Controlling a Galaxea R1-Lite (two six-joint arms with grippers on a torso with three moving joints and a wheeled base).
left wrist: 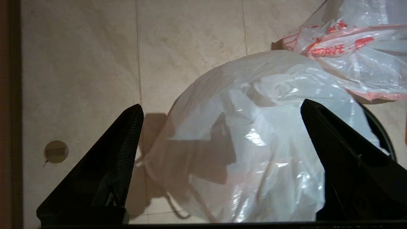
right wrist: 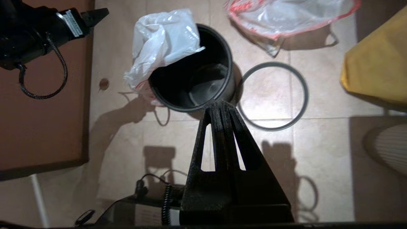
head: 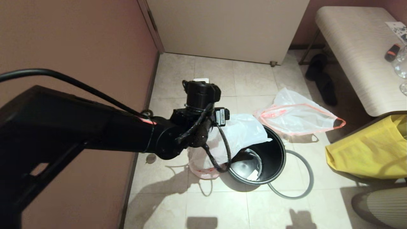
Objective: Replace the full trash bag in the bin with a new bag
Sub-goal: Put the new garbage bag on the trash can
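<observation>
The bin, a round black bucket, stands open on the tiled floor with its shiny base bare. A limp white bag, the new bag, lies draped over the bin's left rim, its pink-red hem on the floor outside. My left gripper hangs just above it, open, and the plastic shows between the spread fingers without touching them. The full trash bag lies on the floor behind the bin. My right gripper is shut and empty, above the floor at the bin's near side.
The grey hoop lies flat on the floor against the bin's right side. A big yellow bag sits at the right. A padded bench and dark slippers are behind. A brown wall runs along the left.
</observation>
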